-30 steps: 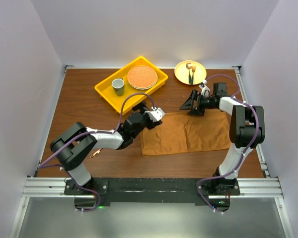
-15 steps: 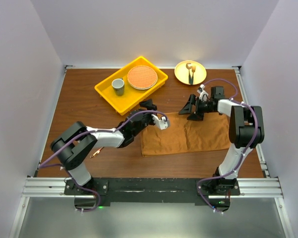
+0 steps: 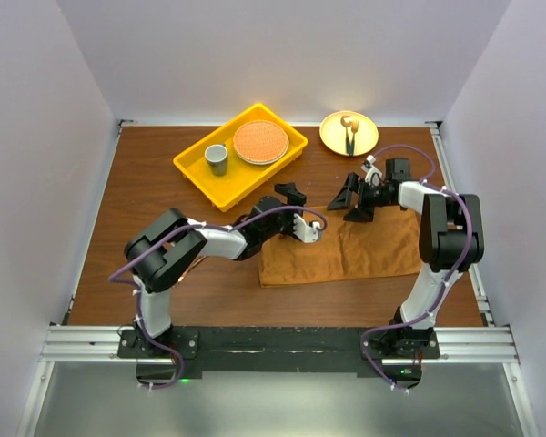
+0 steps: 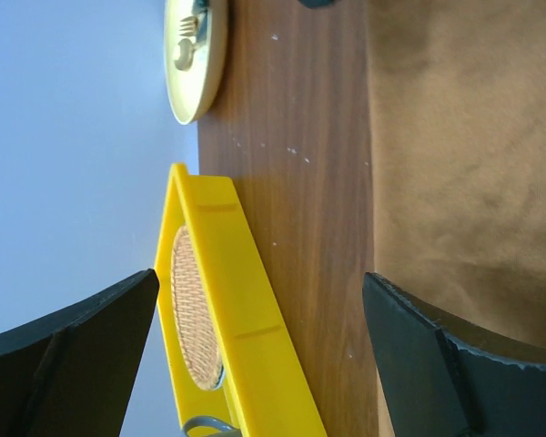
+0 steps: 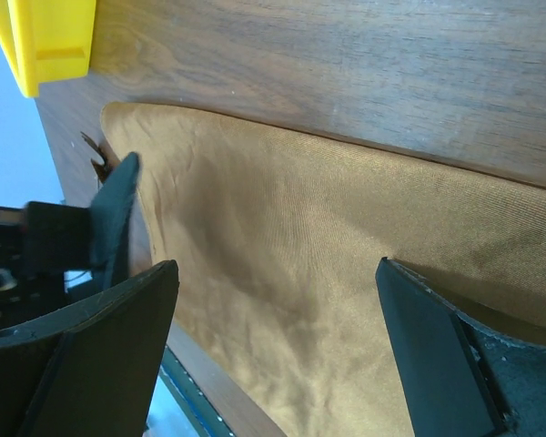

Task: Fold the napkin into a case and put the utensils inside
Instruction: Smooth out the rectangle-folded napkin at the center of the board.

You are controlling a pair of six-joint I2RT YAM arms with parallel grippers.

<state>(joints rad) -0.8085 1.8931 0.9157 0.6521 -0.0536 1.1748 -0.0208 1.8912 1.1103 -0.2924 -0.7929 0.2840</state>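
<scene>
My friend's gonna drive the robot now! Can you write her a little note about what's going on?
Left claw: open, empty, above the napkin's far left corner.
Right claw: open, empty, above the napkin's far edge.
Napkin: lying on the table as a wide rectangle, held by neither claw.
Spoon: on the yellow plate, beside the fork. The utensils on the yellow plate are both dark-handled.
Done: no narrow case yet.
Left: fold the napkin into a case, pick up the utensils, slip them inside.
</scene>
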